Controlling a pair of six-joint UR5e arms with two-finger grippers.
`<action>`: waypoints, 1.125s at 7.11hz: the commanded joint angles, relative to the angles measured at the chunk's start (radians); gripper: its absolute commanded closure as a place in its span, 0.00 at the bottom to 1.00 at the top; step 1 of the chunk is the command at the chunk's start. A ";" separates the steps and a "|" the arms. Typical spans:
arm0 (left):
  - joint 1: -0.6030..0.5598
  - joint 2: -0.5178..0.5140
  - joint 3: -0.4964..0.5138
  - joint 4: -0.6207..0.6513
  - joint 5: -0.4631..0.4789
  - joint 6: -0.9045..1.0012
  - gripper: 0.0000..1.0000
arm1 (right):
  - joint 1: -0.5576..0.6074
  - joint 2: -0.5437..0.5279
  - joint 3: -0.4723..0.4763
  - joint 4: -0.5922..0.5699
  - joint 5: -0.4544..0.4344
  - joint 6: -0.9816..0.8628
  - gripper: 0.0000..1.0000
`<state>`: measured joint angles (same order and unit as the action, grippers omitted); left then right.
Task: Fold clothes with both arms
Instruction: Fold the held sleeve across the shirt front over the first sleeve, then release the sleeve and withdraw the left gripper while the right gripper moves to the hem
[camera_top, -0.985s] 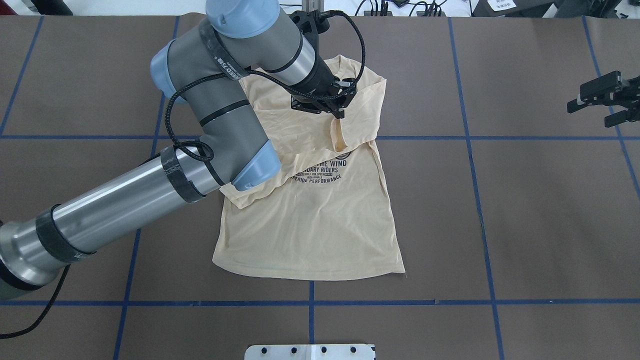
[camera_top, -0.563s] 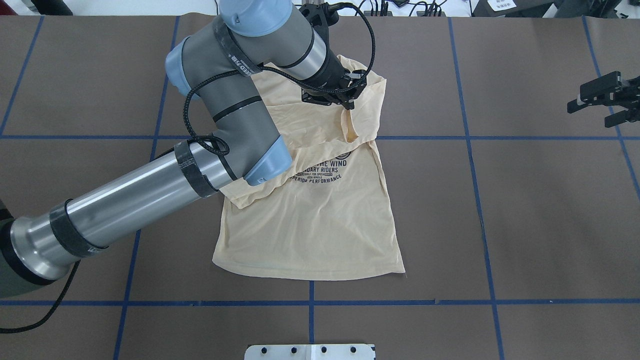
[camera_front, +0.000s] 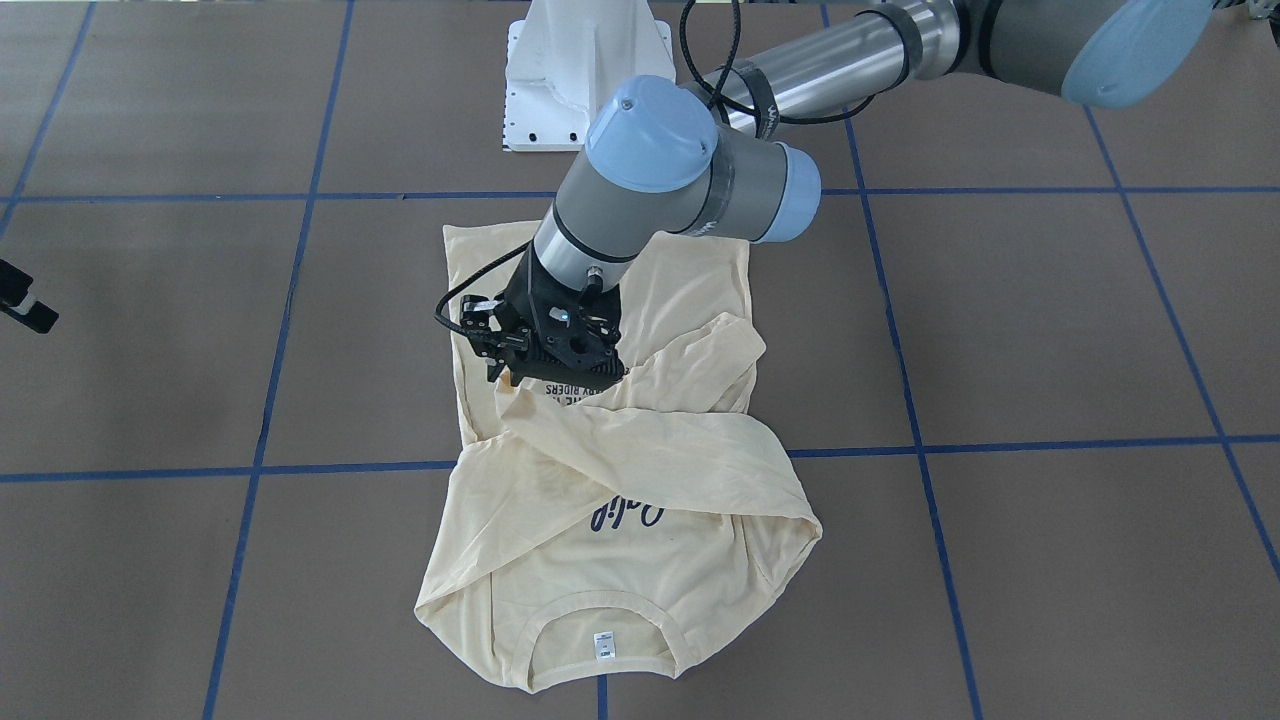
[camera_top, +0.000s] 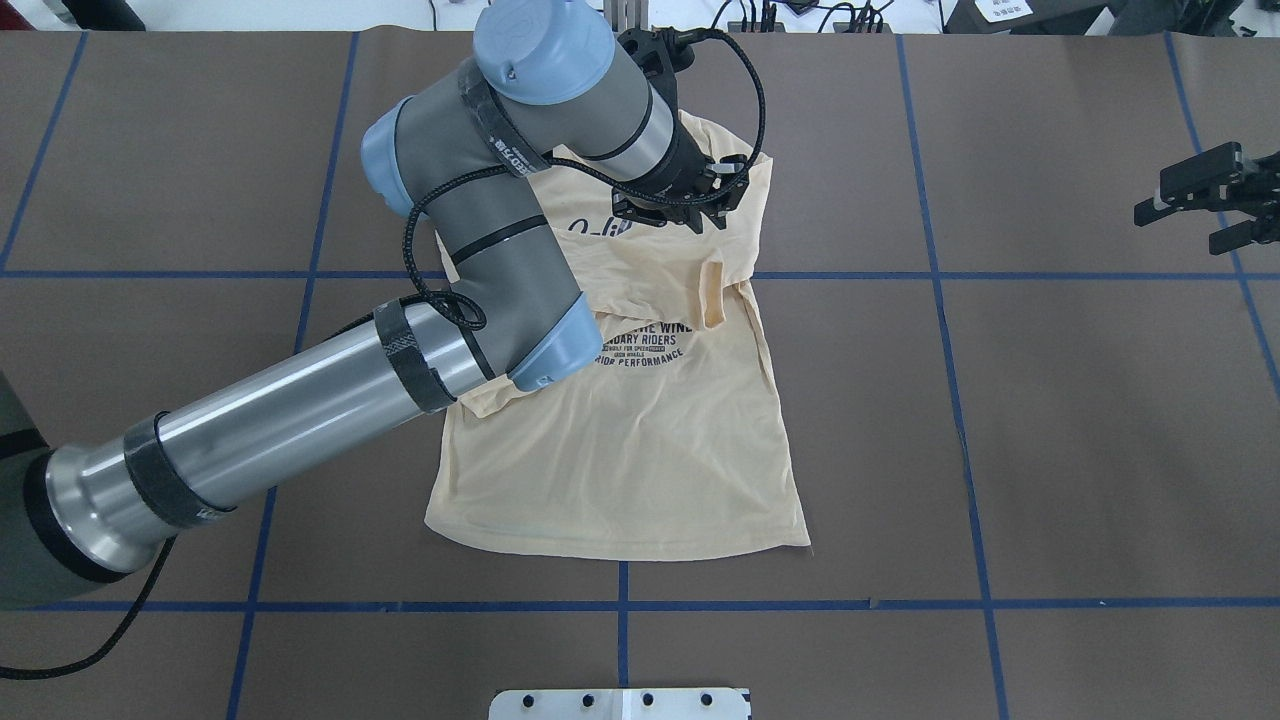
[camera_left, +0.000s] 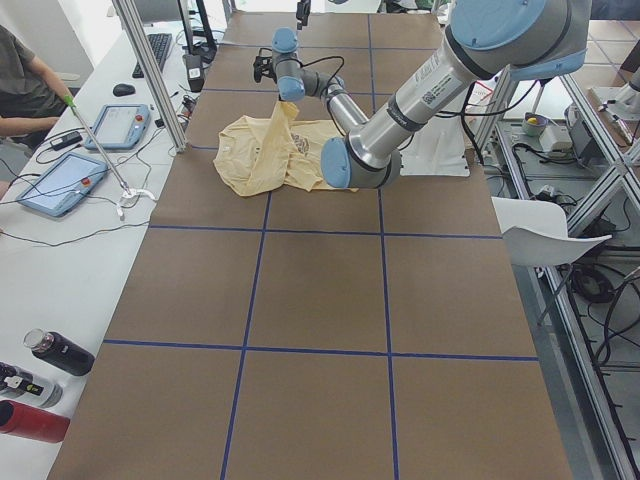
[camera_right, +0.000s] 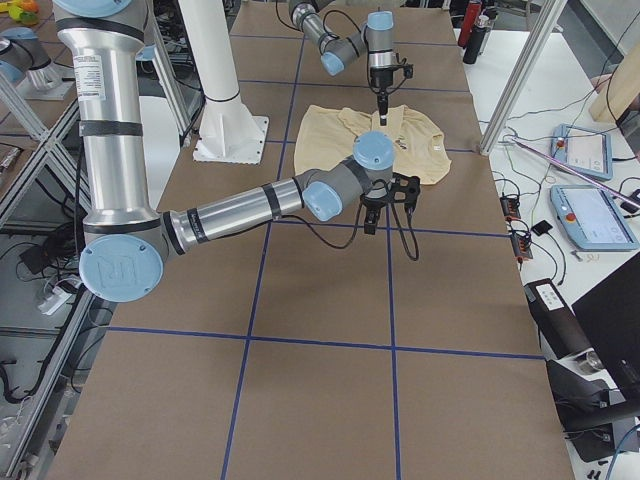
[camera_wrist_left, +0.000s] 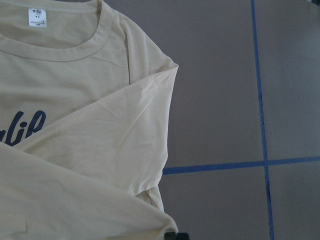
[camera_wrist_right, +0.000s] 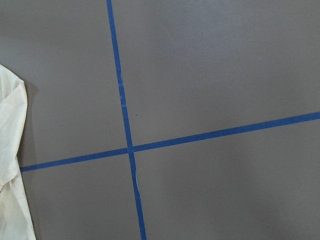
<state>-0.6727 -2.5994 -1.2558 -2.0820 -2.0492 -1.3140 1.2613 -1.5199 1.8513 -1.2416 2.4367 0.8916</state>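
The cream-yellow shirt (camera_top: 620, 450) lies front up on the brown table, with its neck label (camera_front: 603, 646) at the far edge and its hem towards my base. One sleeve (camera_front: 650, 420) is drawn across the chest print. My left gripper (camera_top: 705, 222) stands over the middle of the shirt, also seen in the front-facing view (camera_front: 508, 378), and is shut on that sleeve near its cuff (camera_top: 712, 295). In the left wrist view the neckline (camera_wrist_left: 85, 50) and the held cloth fill the left side. My right gripper (camera_top: 1200, 205) is open and empty, far off to the right above the table.
Blue tape lines (camera_top: 940, 275) divide the brown table cover. The white pedestal base (camera_front: 585, 80) stands behind the shirt's hem. Tablets (camera_left: 60, 180) and bottles (camera_left: 50, 355) lie on the side desk beyond the table's edge.
My left gripper has carried the sleeve to the right and farther from my base. The sleeve has slid off part of the "Calif" print. The right arm has not moved.
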 joint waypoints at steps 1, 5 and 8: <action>-0.004 0.037 -0.089 0.049 -0.003 -0.026 0.01 | -0.002 0.006 0.009 0.001 -0.001 0.030 0.00; -0.039 0.425 -0.532 0.109 -0.005 0.004 0.02 | -0.298 0.003 0.162 0.013 -0.235 0.635 0.00; -0.089 0.536 -0.628 0.206 -0.029 0.065 0.02 | -0.672 0.006 0.247 0.011 -0.607 0.992 0.00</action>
<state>-0.7355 -2.1020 -1.8464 -1.9154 -2.0636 -1.2891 0.7368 -1.5160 2.0685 -1.2301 1.9728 1.7416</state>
